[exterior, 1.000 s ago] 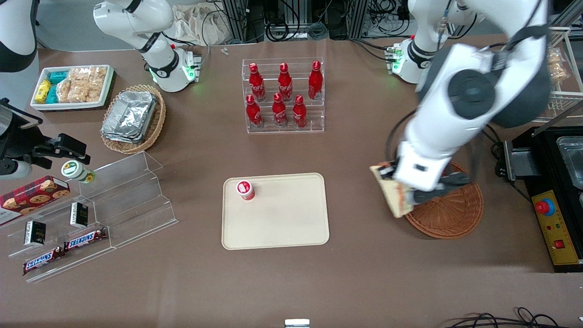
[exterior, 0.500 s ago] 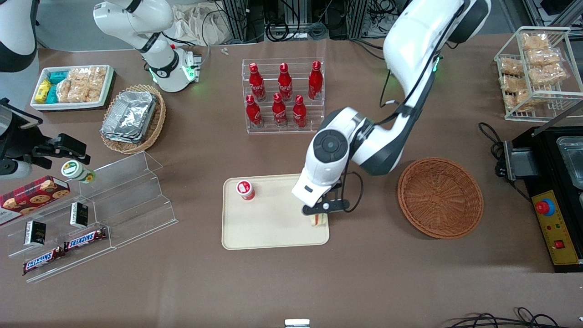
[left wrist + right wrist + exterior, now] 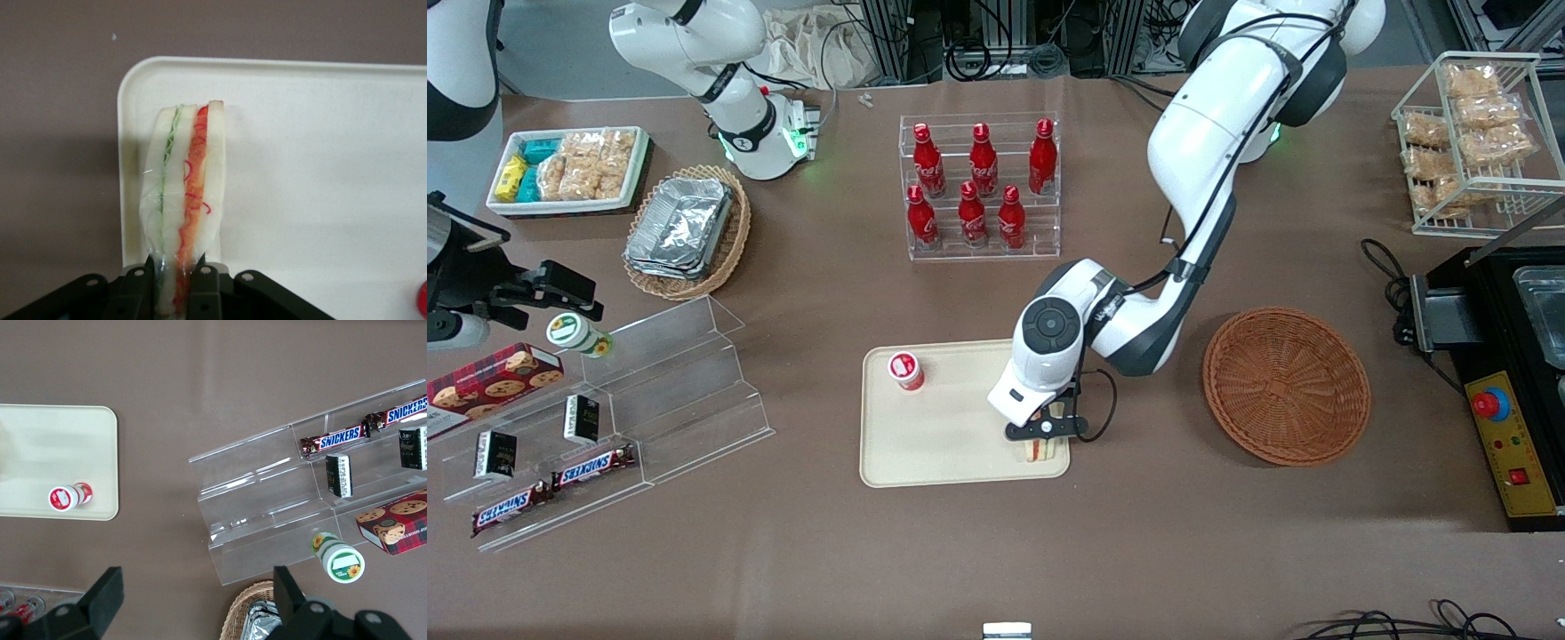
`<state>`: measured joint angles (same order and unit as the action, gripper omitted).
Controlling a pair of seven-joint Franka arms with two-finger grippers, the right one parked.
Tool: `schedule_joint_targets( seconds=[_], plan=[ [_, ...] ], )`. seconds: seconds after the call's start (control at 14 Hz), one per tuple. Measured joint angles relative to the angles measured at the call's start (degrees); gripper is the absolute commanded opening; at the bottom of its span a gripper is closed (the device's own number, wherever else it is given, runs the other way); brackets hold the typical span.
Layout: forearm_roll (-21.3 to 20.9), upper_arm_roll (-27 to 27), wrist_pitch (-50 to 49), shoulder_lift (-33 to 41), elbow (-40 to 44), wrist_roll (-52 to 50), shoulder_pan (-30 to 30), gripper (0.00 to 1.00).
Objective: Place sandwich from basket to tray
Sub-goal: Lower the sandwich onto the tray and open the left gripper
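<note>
- Shifted sideways and well down since a second ago: claw point(image 3: 1047, 433) and sandwich point(image 3: 1034, 451), now lower over the tray's corner nearest the basket; a second ago both hung at the basket's rim.
- Clenched on the sandwich, per the wrist view: claw point(image 3: 175, 280) pinching one end of the wedge between its black fingers point(image 3: 202, 283), layers on edge.
- Sits inside the tray point(image 3: 960, 462), close to the rim on the side toward the working arm's end of the table; cannot tell whether touching the tray floor or just above it.
- Stands bare of sandwich and well apart from the tray: basket point(image 3: 1286, 386).
- Judged nearly finished: lift and carry done; only settling, letting go and pulling away left.
- Shown by the front view alone: basket, whole tray, small red-capped cup point(image 3: 905, 370) at the tray's corner farther from the camera and toward the parked arm's end, well clear of the sandwich.
- Shown by the left wrist view alone: grip itself, red-orange and green filling lines point(image 3: 183, 200), clear wrap, and the tray's rounded corner point(image 3: 133, 73) just beside the wedge.
- Shown by the right wrist view: tray end point(image 3: 100, 463) and cup point(image 3: 69, 497); no sandwich, no working claw.
</note>
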<state>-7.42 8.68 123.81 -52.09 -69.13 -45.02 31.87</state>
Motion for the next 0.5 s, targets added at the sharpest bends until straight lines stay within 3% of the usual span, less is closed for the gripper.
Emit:
schedule_joint_targets(
  seconds=[0.14, 0.21, 0.5],
  plan=[
    [-0.1, 0.0, 0.0, -0.1, 0.4, 0.1, 0.1, 0.89],
    [-0.2, 0.0, 0.0, -0.1, 0.4, 0.2, 0.1, 1.00],
    [-0.2, 0.0, -0.1, 0.1, 1.1, 0.2, 0.1, 1.00]
  ],
)
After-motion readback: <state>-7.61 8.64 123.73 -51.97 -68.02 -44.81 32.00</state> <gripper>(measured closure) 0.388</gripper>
